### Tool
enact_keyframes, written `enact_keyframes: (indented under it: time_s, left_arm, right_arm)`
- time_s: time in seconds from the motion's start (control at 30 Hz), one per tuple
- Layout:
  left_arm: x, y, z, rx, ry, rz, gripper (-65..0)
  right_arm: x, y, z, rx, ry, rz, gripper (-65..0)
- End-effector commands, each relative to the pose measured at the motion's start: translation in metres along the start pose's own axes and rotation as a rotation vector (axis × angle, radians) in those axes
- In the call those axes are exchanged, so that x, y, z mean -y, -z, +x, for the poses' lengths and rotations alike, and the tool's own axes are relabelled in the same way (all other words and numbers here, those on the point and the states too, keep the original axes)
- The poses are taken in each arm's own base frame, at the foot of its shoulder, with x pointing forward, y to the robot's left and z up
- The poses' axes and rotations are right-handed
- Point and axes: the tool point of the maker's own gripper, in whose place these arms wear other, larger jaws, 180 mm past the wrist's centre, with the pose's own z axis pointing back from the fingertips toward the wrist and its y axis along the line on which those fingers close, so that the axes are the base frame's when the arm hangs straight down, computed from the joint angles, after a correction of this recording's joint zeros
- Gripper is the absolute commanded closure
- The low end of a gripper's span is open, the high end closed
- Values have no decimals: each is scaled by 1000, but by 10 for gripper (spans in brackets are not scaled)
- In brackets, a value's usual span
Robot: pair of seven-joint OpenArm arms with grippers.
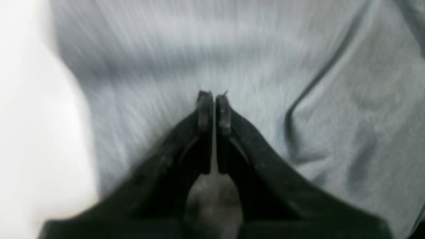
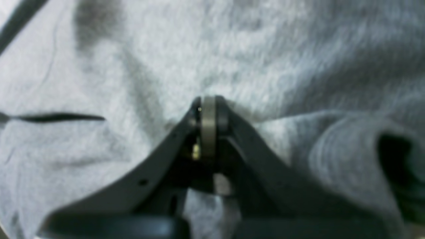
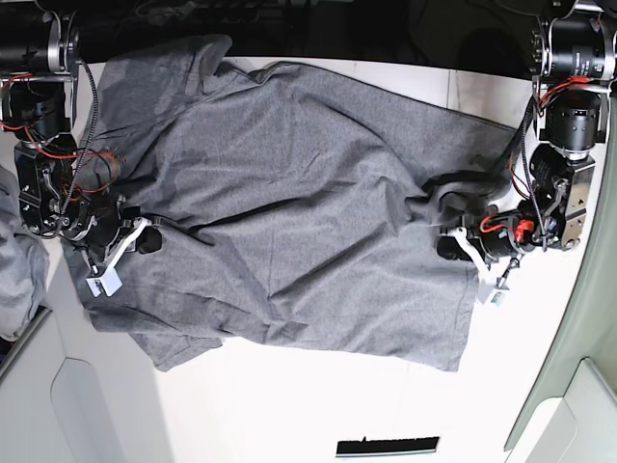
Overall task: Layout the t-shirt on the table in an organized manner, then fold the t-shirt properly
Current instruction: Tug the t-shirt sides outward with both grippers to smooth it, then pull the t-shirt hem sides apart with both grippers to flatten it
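Heather-grey cotton, the short-sleeved t-shirt (image 3: 289, 203) is lying spread across most of the large flat white table (image 3: 289, 405), its body roughly flattened but creased, with one edge reaching the dark far border of the tabletop and bare white surface showing below it in the base view. On that view's right, the left gripper (image 3: 453, 243) is sitting at the shirt's edge, where the fabric is bunching into dark folds; in the left wrist view the left gripper (image 1: 214, 96) is showing its two black jaws drawn almost together with only a thin slit between them, and whether cloth is pinched there cannot be told, though grey fabric is filling the frame just beyond the tips. On the base view's left, the right gripper (image 3: 145, 238) is resting over the opposite side of the shirt; the right wrist view is showing the right gripper (image 2: 208, 103) with jaws pressed closed, fabric rumpling up beside them, and whether any is caught cannot be told. A small black rectangular strip (image 3: 388, 446) is lying on the table's near edge, well apart from the shirt.
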Motion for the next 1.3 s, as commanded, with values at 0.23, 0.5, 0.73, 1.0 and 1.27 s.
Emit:
enact_keyframes:
  time_s: [0.23, 0.5, 0.73, 1.0, 1.27]
  left_arm:
    - [-21, -3, -16, -57, -37, 32, -35]
    - [30, -13, -17, -94, -144, -266, -35]
    - [45, -21, 12, -13, -112, -311, -35]
    - [42, -35, 38, 39, -39, -293, -35]
    - [25, -27, 31, 24, 37, -185, -35]
  right_arm:
    - [67, -28, -8, -44, 2, -216, 0]
    - [103, -55, -1, -20, -9, -293, 0]
    - [87, -53, 34, 83, 4, -218, 0]
    - [28, -9, 36, 60, -3, -115, 0]
    - [-34, 23, 44, 76, 2, -5, 0]
